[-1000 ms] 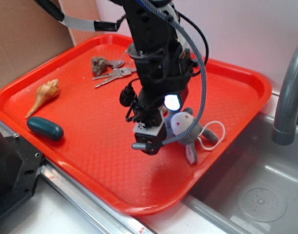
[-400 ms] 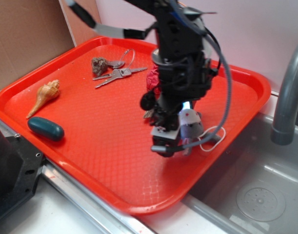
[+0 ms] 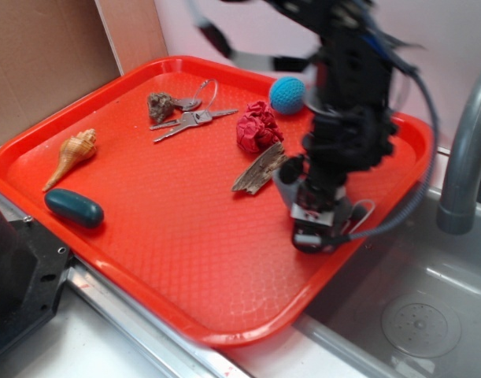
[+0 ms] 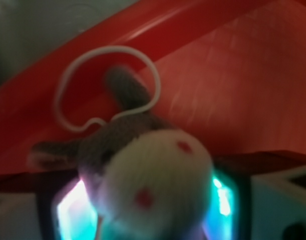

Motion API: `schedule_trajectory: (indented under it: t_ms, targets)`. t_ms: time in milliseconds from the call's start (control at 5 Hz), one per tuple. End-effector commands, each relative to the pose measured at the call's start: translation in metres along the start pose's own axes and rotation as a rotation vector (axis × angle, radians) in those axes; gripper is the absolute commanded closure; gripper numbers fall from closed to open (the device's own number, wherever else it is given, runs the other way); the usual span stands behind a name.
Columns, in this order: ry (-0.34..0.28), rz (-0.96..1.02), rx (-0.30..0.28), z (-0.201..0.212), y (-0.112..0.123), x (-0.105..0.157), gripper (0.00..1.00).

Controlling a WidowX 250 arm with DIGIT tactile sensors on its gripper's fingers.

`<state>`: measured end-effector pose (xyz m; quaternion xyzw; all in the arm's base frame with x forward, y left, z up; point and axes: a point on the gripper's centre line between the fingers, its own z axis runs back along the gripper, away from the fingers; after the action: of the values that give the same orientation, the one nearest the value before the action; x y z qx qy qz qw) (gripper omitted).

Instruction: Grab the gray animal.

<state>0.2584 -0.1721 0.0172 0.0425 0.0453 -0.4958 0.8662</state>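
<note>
Our arm has swung right across the red tray point(image 3: 146, 260) since a second ago, uncovering the driftwood point(image 3: 258, 172), the crumpled red ball point(image 3: 257, 131) and the blue ball point(image 3: 287, 94).

The claw point(image 3: 317, 228) now hangs near the tray's right rim beside the sink point(image 3: 413, 315), and the gray animal point(image 4: 142, 170) sits between its lit pads, white face toward our wrist camera, body and cord loop point(image 4: 105, 85) trailing away toward the rim. The jaws look narrowed onto the toy from either side, so we judge it gripped; lifting straight up is what remains, though blur leaves the firmness of the hold unclear.
</note>
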Motion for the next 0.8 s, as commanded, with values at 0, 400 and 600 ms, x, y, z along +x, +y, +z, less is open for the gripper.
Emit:
schedule_trajectory:
  t_ms: [0,400,600]
  targets:
    - [0.012,0.051,-0.016,-0.004,-0.009,0.007,1.00]
    - [-0.140,0.357,-0.034,0.024,0.043,-0.020,1.00]
    - [-0.209,0.492,0.016,0.067,0.012,-0.081,1.00]
